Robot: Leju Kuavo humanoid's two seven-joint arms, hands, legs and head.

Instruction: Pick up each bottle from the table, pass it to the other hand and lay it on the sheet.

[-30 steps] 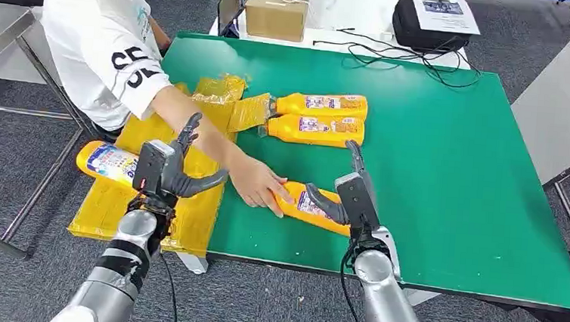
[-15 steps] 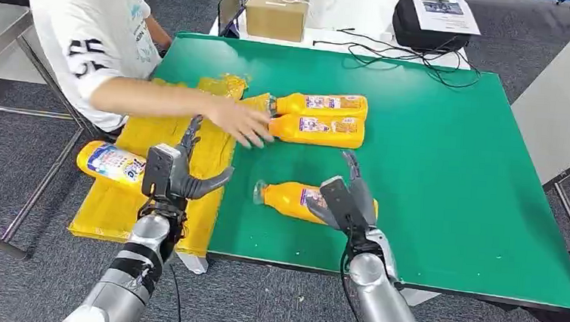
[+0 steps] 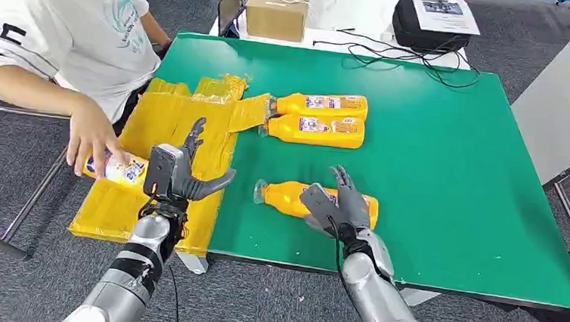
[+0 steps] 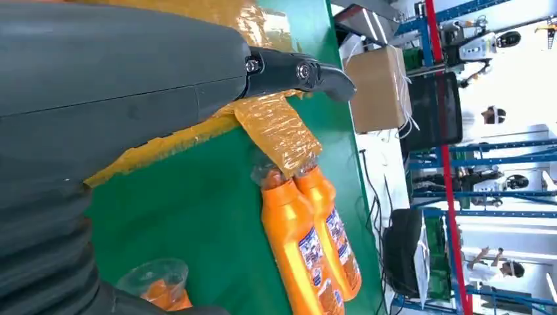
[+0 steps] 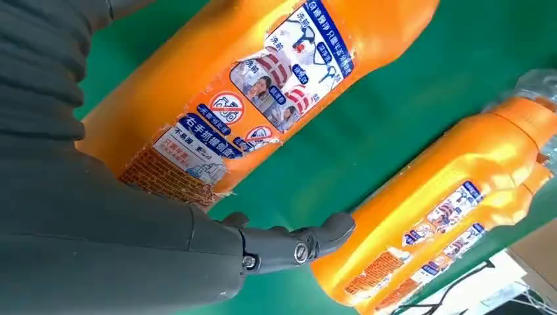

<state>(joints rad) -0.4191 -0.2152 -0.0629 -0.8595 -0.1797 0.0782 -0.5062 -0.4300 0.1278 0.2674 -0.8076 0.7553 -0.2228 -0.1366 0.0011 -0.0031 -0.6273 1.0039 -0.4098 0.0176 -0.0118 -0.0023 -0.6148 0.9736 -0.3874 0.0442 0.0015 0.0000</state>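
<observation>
Head view: a rigid, likely slick bottle (image 3: 294, 198) is covered by the spread right hand (image 3: 337, 205), best gripped mid-body; left hand (image 3: 179, 170) is held open.

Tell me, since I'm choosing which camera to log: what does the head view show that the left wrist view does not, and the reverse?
Head view alone: a person's hand on the bottle on the yellow sheet, the right hand over the nearest bottle's body, and the left hand open above the yellow sheet. Left wrist view alone: blue shelving beyond the table. Both: the pair of bottles lying side by side, the green table and the cardboard box.
</observation>
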